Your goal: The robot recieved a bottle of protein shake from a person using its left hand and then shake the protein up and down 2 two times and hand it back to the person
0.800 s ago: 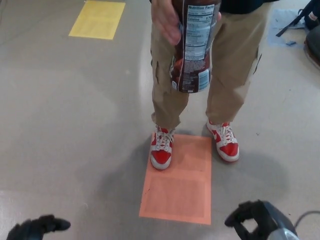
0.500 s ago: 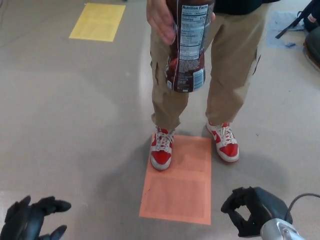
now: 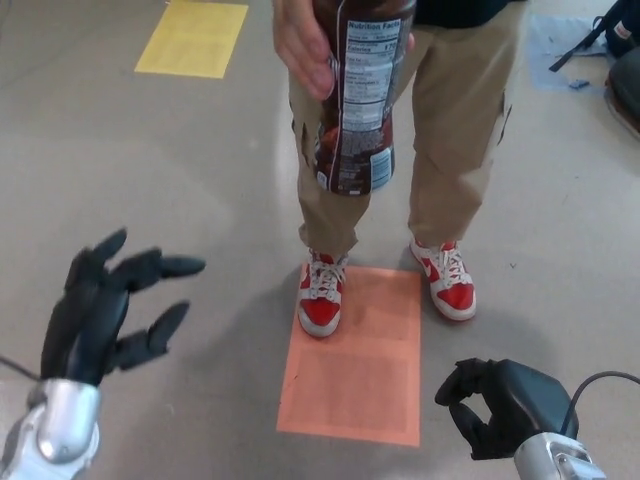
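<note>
The bottle (image 3: 358,95) hangs in a person's hand (image 3: 303,45) at the top edge of the head view, above the floor (image 3: 150,160). The left hand (image 3: 110,305) is raised at lower left, fingers spread and empty — bare floor lies between it and the bottle. The right hand (image 3: 495,405) sits curled near the bottom edge, holding nothing, beside the orange floor sheet (image 3: 360,365).

Lab-like room: bare grey floor (image 3: 150,170) with taped coloured squares (image 3: 192,38).

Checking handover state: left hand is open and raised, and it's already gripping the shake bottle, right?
Not quite. In the head view the left hand is open and raised, but it holds nothing. The bottle is apart from it, in the person's hand.
</note>
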